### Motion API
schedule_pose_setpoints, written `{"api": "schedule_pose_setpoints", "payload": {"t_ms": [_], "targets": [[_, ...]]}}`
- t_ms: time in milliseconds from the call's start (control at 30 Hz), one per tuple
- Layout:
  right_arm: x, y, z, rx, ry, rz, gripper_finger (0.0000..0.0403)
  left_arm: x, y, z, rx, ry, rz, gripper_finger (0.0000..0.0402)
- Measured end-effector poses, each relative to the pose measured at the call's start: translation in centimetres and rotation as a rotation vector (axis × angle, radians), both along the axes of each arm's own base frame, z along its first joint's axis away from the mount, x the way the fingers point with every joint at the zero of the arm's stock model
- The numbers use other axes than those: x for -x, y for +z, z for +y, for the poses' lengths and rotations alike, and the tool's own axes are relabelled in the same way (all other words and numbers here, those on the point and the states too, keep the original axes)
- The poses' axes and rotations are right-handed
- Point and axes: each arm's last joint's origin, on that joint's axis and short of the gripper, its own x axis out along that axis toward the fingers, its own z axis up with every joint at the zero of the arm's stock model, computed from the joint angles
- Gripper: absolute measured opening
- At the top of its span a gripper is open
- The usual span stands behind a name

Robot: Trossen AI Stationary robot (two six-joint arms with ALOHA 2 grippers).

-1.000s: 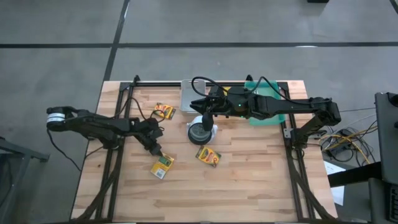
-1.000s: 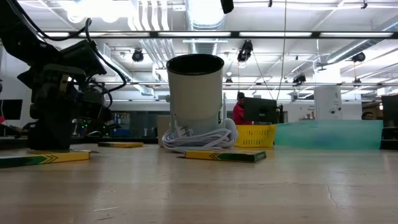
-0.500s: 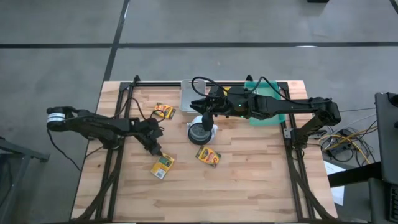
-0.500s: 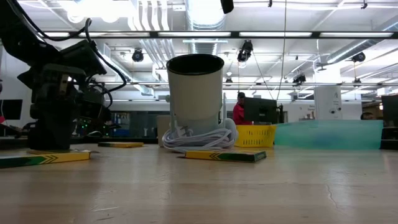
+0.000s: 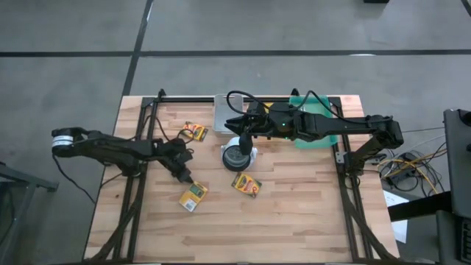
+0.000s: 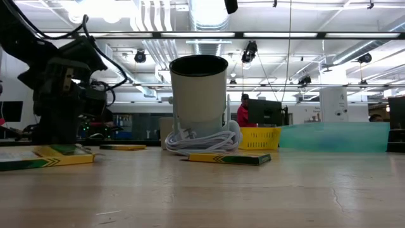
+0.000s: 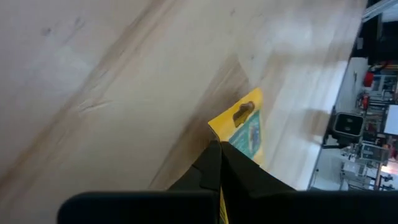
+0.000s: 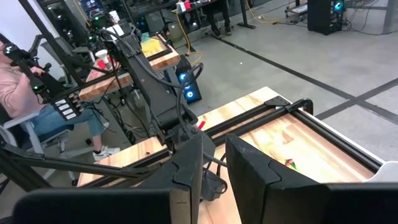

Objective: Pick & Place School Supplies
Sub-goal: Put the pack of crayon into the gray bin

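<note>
From above, a wooden table (image 5: pixel 294 213) is seen with two dark arms over it. The left gripper (image 5: pixel 185 177) is held low at the top edge of a yellow-and-green crayon box (image 5: pixel 193 196) lying near the middle of the table. A second crayon box (image 5: pixel 246 184) lies just to the right of it. A third crayon box (image 5: pixel 195 132) lies farther back. A round cup (image 5: pixel 237 156) stands between them, with a white cord around its foot. The right gripper (image 5: pixel 245 126) is held above the back of the cup. A teal tray (image 5: pixel 313 140) is seen under the right arm, and a grey flat tray (image 5: pixel 223 112) sits at the table's back edge.

From table height, the cup (image 6: pixel 199 95) is seen upright with the white cord (image 6: pixel 202 140) coiled at its base. A crayon box (image 6: pixel 229 158) lies flat in front of it. The left gripper (image 6: pixel 58 130) is down at another crayon box (image 6: pixel 63 154), whose far end is tipped up a little.

In the left wrist view, the two dark fingers (image 7: pixel 214 171) are pressed tight together, and the edge of the crayon box (image 7: pixel 245 130) is pinched between their tips.

In the right wrist view, the fingers (image 8: pixel 189 165) are seen with a narrow gap between them; whether anything is held there cannot be told. A seated person (image 8: pixel 37 99) is seen beyond the table.
</note>
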Motion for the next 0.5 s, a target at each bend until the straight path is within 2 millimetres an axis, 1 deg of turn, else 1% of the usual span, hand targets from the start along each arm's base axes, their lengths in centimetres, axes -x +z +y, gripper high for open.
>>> {"api": "schedule_pose_setpoints", "payload": {"t_ms": [200, 400, 500], "targets": [[0.0, 0.0, 0.0, 0.0, 0.0, 0.0, 0.0068, 0.06, 0.67, -0.01, -0.003, 0.005, -0.041, 0.0001], [0.0, 0.0, 0.01, 0.0, 0.0, 0.0, 0.0068, 0.1, 0.77, 0.0, -0.008, 0.01, -0.043, 0.0001], [0.0, 0.0, 0.01, 0.0, 0.001, 0.0, 0.0068, 0.08, 0.61, -0.02, -0.012, -0.005, -0.04, 0.0016]]}}
